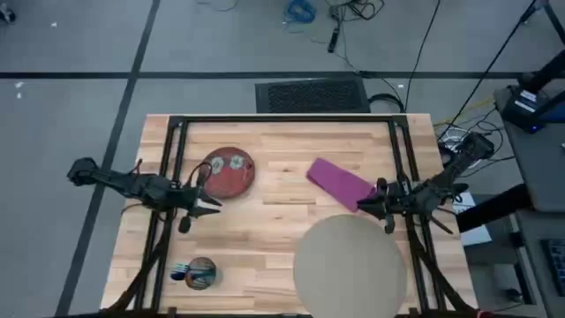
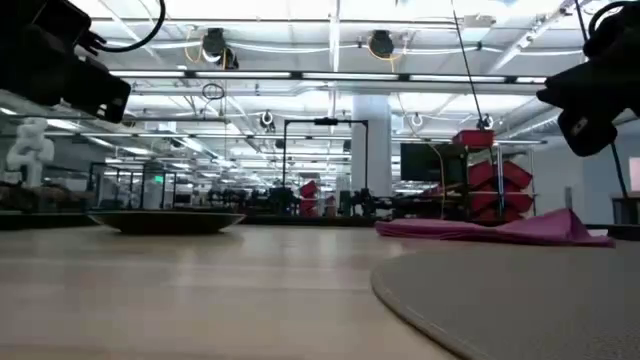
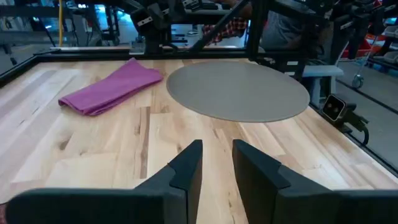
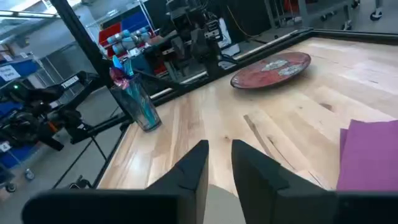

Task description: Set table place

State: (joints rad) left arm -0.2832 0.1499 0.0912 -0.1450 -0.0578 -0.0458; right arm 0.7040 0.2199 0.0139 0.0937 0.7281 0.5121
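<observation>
Little of the setting is judged done. On the table (image 1: pixel 274 221), only the round mat (image 1: pixel 351 265) is laid at the near edge, and nothing is placed on it. The red plate (image 1: pixel 229 172) is left at the far left, the purple napkin (image 1: pixel 340 183) just beyond the mat, the cup (image 1: pixel 199 274) at the near left. Both the left gripper (image 1: pixel 207 205) and right gripper (image 1: pixel 364 206) are held above the table with jaws narrowly parted and empty.

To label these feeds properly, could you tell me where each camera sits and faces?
High: overhead, straight down on table, both arms.
Low: tabletop height, across round mat to the room.
Left wrist: past its fingers toward mat, purple napkin.
Right wrist: past its fingers toward red plate, cup.
Both wrist views share the napkin.
</observation>
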